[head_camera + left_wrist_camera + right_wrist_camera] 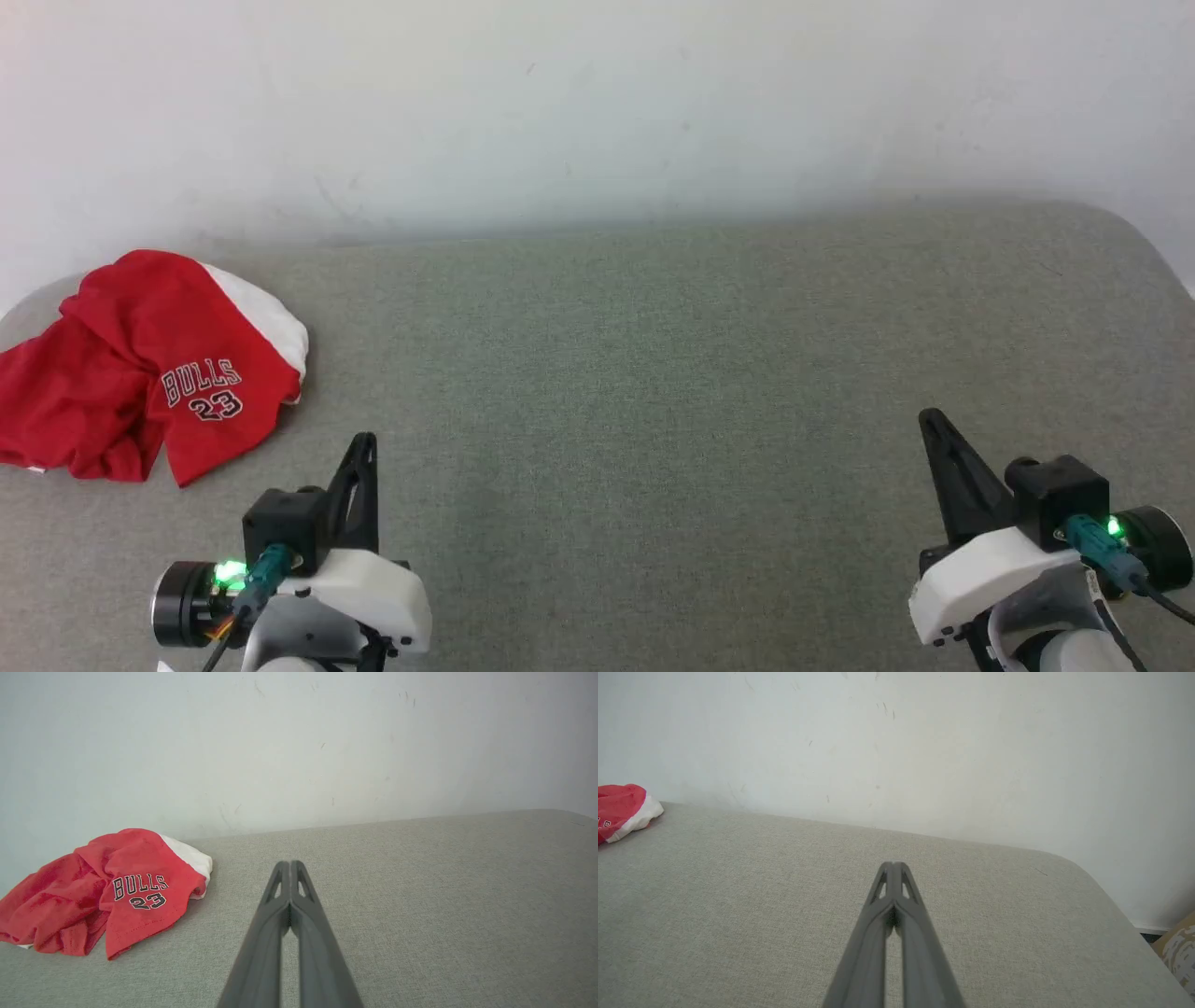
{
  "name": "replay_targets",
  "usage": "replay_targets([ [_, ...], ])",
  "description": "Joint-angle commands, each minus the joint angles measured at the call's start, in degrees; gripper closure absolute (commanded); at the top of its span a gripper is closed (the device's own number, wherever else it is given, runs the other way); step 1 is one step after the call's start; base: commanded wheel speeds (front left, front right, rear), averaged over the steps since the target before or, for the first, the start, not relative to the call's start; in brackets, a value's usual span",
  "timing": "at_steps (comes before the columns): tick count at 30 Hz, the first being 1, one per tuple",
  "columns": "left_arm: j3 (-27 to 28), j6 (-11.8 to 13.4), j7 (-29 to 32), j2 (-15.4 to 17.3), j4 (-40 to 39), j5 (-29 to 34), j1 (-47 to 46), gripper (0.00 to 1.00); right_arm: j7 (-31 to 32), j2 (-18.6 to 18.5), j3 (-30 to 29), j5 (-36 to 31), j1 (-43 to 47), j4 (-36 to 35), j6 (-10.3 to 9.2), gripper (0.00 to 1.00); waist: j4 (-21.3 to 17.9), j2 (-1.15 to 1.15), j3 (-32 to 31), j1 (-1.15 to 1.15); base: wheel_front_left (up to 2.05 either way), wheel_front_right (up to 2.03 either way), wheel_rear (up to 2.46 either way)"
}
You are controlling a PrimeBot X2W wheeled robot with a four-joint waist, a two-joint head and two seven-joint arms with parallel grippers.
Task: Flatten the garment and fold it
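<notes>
The garment is a red pair of shorts with a white stripe and a "BULLS 23" print, lying crumpled at the far left of a grey fabric surface. It also lies at the left of the left wrist view as the garment, and its white-trimmed edge peeks in at the right wrist view's left border. My left gripper hangs shut and empty, a little right of and nearer than the shorts, its tips together. My right gripper is shut and empty far to the right.
A pale wall rises directly behind the grey surface. The surface's rounded right corner drops off to the floor, where a patterned brownish object stands. Bare cloth stretches between the two grippers.
</notes>
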Motion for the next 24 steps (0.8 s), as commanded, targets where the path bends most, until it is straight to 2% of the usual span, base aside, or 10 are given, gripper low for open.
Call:
replay_targets([
  [1,0.2,0.3,0.0,-0.1,-0.2,0.2,-0.7,1.00,0.0,0.2,0.0,0.4,-0.6,-0.2,-0.11,1.00,0.0,-0.01,0.0,0.00,0.00,0.00,0.00],
  [24,0.2,0.3,0.0,-0.1,-0.2,0.2,-0.7,1.00,0.0,0.2,0.0,0.4,-0.6,-0.2,-0.11,1.00,0.0,-0.01,0.0,0.00,0.00,0.00,0.00],
])
